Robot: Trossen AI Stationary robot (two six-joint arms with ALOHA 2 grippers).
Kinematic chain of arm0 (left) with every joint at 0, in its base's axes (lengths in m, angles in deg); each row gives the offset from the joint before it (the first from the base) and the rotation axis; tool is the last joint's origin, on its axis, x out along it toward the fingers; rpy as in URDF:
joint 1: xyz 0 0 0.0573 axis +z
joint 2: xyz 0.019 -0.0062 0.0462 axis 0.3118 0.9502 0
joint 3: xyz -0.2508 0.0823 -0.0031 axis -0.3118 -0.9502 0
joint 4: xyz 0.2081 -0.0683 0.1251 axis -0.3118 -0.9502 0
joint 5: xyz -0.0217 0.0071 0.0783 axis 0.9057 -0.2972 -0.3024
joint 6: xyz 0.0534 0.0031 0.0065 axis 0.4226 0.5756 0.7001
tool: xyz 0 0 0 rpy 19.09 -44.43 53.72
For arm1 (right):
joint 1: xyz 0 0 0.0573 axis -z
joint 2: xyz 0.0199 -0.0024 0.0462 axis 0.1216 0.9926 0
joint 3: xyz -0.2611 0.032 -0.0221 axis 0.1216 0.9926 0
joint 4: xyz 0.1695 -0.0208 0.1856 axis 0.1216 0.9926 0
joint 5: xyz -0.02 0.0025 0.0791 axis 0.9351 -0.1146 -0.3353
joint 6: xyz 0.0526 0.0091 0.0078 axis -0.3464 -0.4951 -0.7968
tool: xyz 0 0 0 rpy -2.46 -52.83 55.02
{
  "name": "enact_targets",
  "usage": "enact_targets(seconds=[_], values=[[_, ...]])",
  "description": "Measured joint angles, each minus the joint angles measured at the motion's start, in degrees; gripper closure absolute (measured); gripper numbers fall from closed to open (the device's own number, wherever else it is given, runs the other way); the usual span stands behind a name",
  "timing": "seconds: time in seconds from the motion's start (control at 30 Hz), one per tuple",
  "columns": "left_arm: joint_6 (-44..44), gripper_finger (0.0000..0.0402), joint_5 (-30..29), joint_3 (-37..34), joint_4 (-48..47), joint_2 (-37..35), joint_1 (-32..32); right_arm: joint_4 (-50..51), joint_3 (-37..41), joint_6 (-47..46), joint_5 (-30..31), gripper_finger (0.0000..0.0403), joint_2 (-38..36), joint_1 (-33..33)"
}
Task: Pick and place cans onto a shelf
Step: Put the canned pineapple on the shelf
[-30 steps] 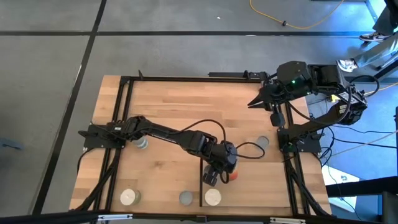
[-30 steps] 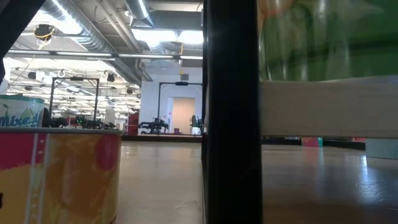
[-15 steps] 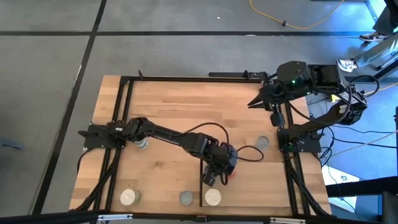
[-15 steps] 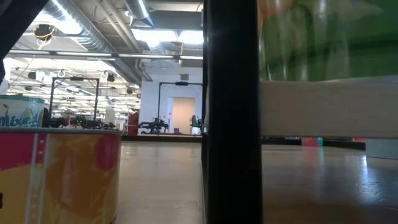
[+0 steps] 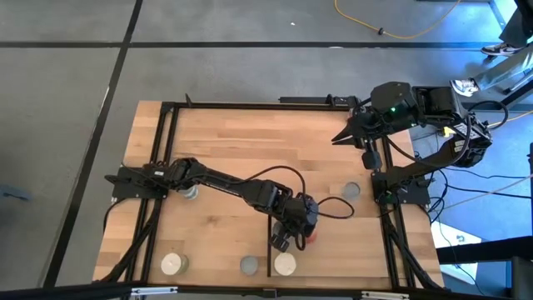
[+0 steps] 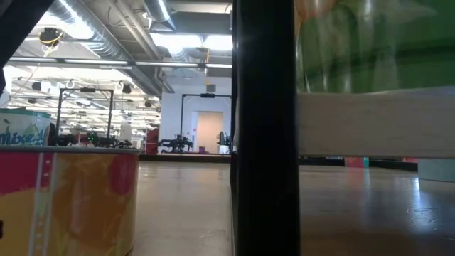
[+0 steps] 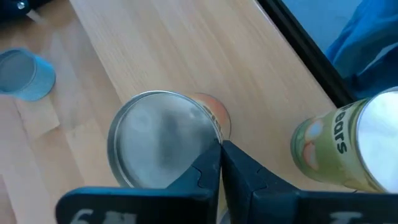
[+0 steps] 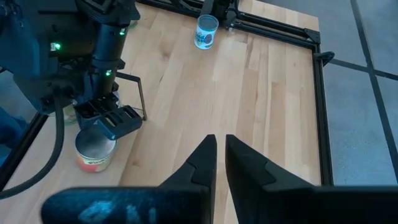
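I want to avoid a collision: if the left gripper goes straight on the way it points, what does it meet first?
Probably the silver-topped can right under the left gripper; its shut fingertips sit over the lid's edge, though depth is unclear.

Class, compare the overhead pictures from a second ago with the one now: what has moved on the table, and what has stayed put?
The left gripper has crept slightly toward the table's near edge, over the red-sided can, fingers shut above its silver top. Nothing was grasped or released. The right gripper stayed parked at the far right, and the other cans did not move.

Left tool (image 5: 287, 242) low, fingers together; right tool (image 8: 220, 163) likewise, raised.
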Motion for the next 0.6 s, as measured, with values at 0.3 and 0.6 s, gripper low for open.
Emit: enact_targets(seconds=[0.3, 0.6], values=[[-0.06, 0.0368, -0.05, 0.0, 0.02, 0.0, -0.4, 0.0, 0.0, -0.07, 0.0, 0.0366, 0.0, -0.02], [0.46, 0.0368, -3.68, 1.68, -1.93, -1.71, -0.42, 0.07, 0.0, -0.08, 0.0, 0.0366, 0.0, -0.01]])
